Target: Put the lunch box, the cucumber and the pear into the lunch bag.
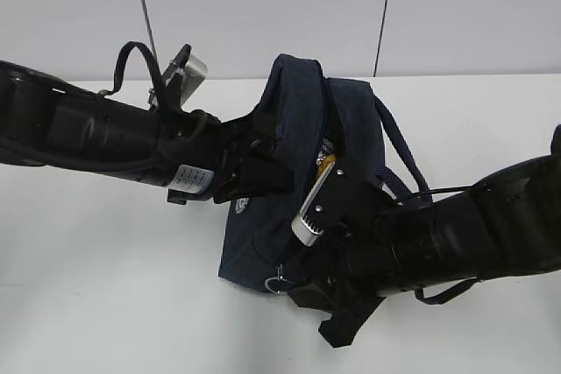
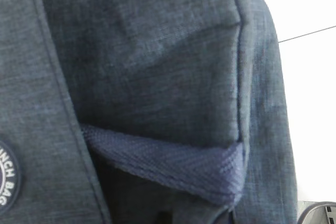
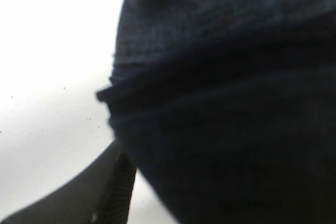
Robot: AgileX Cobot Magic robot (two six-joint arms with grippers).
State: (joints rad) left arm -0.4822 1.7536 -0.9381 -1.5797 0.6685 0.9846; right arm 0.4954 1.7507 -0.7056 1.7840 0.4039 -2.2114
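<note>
I can't see either gripper's fingertips, both buried against the bag (image 1: 289, 129), whose inside shows only a yellow sliver (image 1: 326, 164) I can't identify, while my right wrist view is a dark blur and the emblem (image 2: 6, 177) is cut off.

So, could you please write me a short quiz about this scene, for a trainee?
1. True or false: the lunch bag is fully closed.
2. What shows in the bag's opening in the exterior view? A) a yellow-orange thing B) a red lid C) a white cup
3. Fill in: in the left wrist view, the round emblem sits at the ___ left edge.

Key: 1 false; 2 A; 3 lower.
</note>
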